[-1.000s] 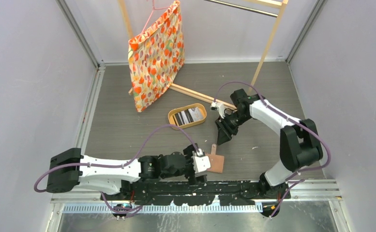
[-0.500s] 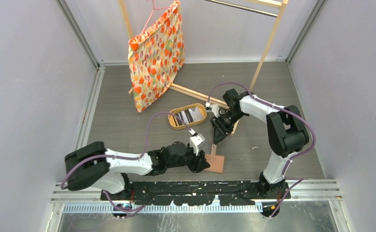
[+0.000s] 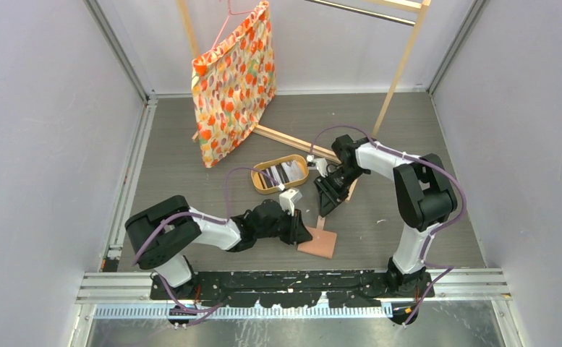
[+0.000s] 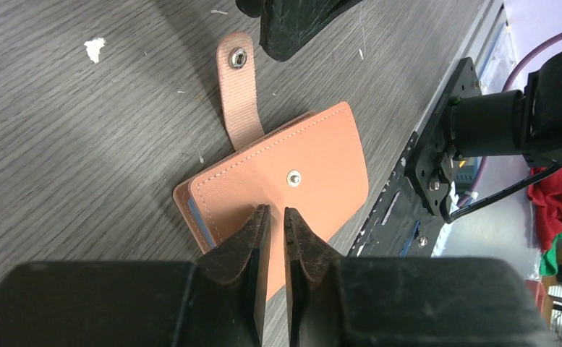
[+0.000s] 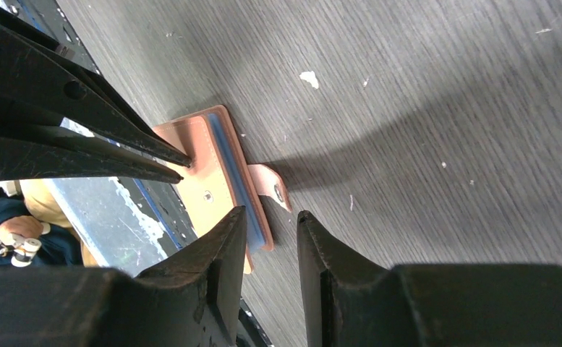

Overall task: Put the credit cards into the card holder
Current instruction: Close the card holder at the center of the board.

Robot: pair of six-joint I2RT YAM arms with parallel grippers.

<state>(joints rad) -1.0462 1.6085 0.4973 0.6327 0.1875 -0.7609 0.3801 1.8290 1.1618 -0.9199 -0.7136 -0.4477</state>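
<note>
Found the left jaws drawn nearly together, tips at the face of the top cover of the card holder (image 4: 314, 159). Saw that holder lying folded on the grey wood-grain bench (image 3: 191, 144), close to the front rail: smooth salmon-tan leather-like skin, rounded corners, fine stitching round the border, a small round metal stud (image 4: 293, 178) in the middle. Made out a light-blue layer along the cover's side edge. Traced the snap tab (image 4: 238, 94), a narrow strap with a rounded end and a metal socket, undone and sticking out with its end curling up off the bench, away from the left arm. Spotted a white crumb (image 4: 95, 48) on the bench near it. Found the right jaws parted, matt black and scuffed, hanging above the tab end of the holder with nothing between them. Further back, picked out the credit cards (image 3: 283, 172), thin black, grey and white rectangles, inside an oval wooden tray (image 3: 262, 191); print too small to read. Beyond, noted a cloth bag (image 3: 233, 87) with an orange and yellow pattern, hung on a pale wooden rack (image 3: 397, 72)
</note>
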